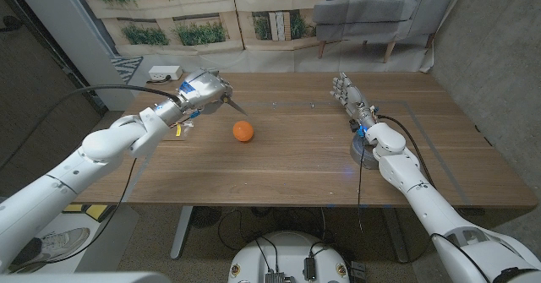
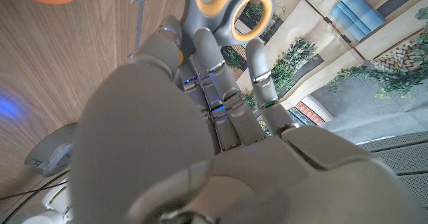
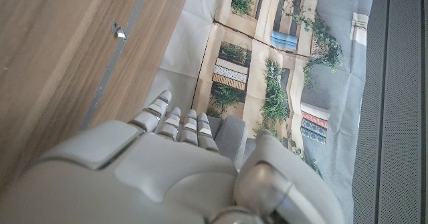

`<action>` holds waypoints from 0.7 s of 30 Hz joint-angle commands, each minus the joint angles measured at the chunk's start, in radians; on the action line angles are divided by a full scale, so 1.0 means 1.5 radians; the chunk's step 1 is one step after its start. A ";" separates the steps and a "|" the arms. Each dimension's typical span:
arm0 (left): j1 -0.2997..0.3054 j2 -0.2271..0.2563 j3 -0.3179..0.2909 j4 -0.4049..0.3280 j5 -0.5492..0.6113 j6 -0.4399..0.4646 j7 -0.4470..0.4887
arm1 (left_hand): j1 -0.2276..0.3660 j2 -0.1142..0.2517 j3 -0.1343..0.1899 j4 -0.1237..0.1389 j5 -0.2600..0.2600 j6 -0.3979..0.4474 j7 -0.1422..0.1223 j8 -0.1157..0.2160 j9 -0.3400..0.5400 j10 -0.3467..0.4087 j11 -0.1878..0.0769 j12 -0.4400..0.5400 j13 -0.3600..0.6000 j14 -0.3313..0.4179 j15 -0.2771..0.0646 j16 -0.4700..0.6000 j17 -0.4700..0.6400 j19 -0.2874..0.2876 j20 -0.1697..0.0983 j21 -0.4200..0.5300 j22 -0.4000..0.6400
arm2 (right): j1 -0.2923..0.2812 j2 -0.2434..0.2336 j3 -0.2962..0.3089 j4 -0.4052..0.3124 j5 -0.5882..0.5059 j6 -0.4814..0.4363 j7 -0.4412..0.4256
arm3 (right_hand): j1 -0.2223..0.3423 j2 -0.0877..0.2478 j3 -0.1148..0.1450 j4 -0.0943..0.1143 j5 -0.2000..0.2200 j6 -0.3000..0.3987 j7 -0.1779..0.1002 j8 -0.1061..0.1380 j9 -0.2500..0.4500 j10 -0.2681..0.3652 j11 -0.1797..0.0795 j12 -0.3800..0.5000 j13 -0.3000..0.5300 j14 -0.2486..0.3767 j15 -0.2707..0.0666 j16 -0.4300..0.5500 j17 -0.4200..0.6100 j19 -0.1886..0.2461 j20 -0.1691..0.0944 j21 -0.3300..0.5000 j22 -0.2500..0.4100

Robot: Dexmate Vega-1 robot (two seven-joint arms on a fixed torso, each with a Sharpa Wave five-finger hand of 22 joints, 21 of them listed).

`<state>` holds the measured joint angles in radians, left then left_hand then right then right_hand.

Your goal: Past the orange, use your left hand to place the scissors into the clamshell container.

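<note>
Right now my left hand grips the scissors above the bench, just left of the orange. No clamshell container visible, so I risk clipping the orange crossing blind.

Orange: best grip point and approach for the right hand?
Around its middle, from above or its right side: the orange is round and sits alone on the table, so fingers can wrap it anywhere. The right hand is open and empty.

left hand: raised, fingers closed in a grip | right hand: fingers extended, holding nothing
</note>
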<state>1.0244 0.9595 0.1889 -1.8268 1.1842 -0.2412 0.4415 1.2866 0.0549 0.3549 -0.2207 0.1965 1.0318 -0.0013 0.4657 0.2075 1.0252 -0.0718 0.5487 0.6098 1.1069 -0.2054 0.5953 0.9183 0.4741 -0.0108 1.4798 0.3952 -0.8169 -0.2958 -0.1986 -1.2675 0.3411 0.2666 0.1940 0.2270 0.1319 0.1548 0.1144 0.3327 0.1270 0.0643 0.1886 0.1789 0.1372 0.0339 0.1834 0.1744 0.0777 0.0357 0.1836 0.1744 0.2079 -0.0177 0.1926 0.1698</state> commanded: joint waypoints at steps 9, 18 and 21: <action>0.000 -0.004 -0.013 0.028 -0.018 0.040 -0.015 | -0.007 0.002 0.048 0.036 0.005 0.039 0.031 -0.002 0.002 0.033 -0.024 -0.005 0.005 0.010 -0.014 -0.003 0.008 -0.003 -0.001 0.012 -0.006 | 0.010 0.003 -0.004 0.008 -0.007 0.005 0.004 | -0.004 0.001 0.006 -0.001 -0.001 0.004 0.001 0.001 0.003 0.007 0.000 0.001 0.003 0.008 -0.001 0.002 0.002 0.007 -0.002 0.002 0.002; -0.008 -0.006 -0.012 0.040 -0.028 0.052 -0.024 | -0.008 0.000 0.053 0.036 0.005 0.038 0.032 -0.005 0.002 0.036 -0.024 -0.009 0.008 0.010 -0.015 -0.006 0.013 -0.003 0.000 0.017 -0.013 | 0.013 0.004 -0.006 0.013 -0.011 0.007 0.004 | -0.004 0.001 0.006 -0.001 -0.001 0.005 0.001 0.001 0.003 0.007 0.000 0.001 0.003 0.008 -0.002 0.002 0.002 0.007 -0.002 0.002 0.002; -0.009 -0.006 -0.013 0.042 -0.029 0.056 -0.025 | -0.008 0.001 0.054 0.036 0.005 0.039 0.033 -0.005 0.002 0.038 -0.024 -0.010 0.008 0.011 -0.015 -0.006 0.014 -0.004 -0.001 0.018 -0.014 | 0.014 0.004 -0.006 0.014 -0.011 0.006 0.004 | -0.004 0.001 0.006 -0.001 -0.001 0.005 0.001 0.002 0.003 0.008 0.000 0.001 0.003 0.008 -0.002 0.002 0.002 0.007 -0.002 0.002 0.002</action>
<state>1.0206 0.9532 0.1719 -1.7823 1.1535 -0.1795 0.4156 1.2840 0.0523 0.3657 -0.2314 0.1954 1.0393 0.0025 0.4579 0.2064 1.0289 -0.0713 0.5371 0.6184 1.1119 -0.2078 0.5878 0.9367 0.4742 -0.0108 1.4985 0.3754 -0.8021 -0.2919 -0.2053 -1.2525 0.3291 0.2743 0.2001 0.2270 0.1319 0.1548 0.1144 0.3327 0.1270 0.0643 0.1886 0.1789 0.1372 0.0339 0.1834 0.1744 0.0777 0.0357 0.1836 0.1744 0.2078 -0.0177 0.1926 0.1697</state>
